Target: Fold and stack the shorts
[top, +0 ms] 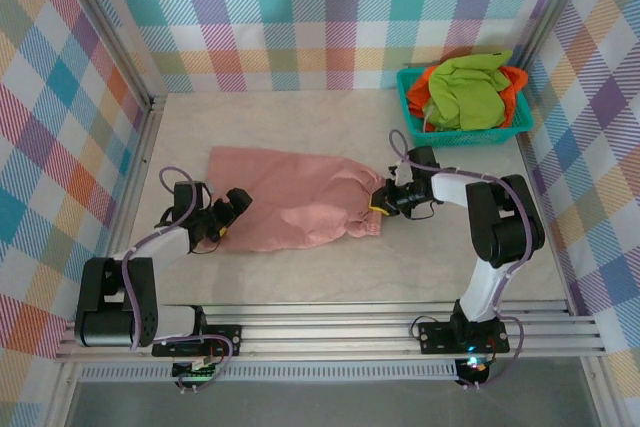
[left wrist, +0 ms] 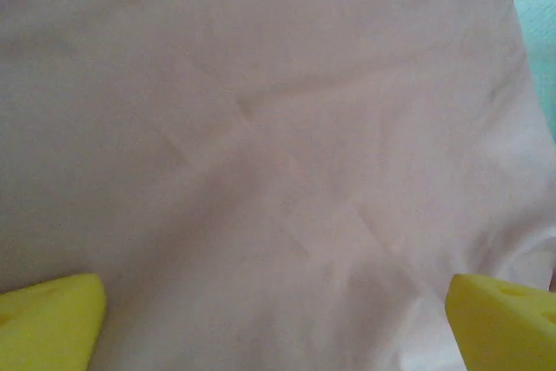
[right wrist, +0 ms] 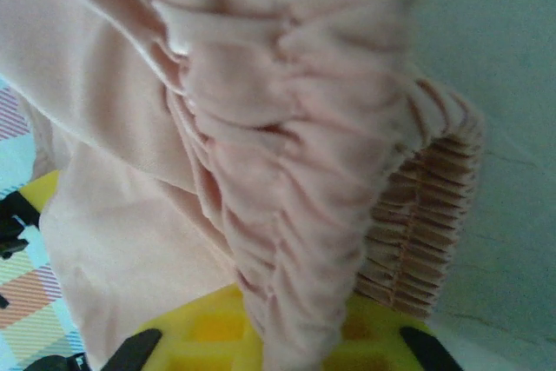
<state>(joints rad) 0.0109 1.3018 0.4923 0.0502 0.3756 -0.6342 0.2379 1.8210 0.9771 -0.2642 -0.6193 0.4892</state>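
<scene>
**Pinching the waistband for the first fold**

We are working on the first pair: the dusty pink fabric shorts (top: 290, 202), which are lying spread across the middle of the pale table (top: 300, 277), gathered elastic waist to the right and legs to the left. Our right gripper (top: 382, 203) is pinching that ruched waistband, its fingers pressed together on the cloth. Our left gripper (top: 232, 209) is hanging over the leg end with fingers spread wide, gripping nothing. Next, we judge, the left needs to close on the hem so both ends lift together. The lime green fabric shorts (top: 470, 87) and bright orange fabric shorts (top: 428, 79) are sitting crumpled in the teal plastic basket (top: 415, 117) — neither folded yet.
</scene>
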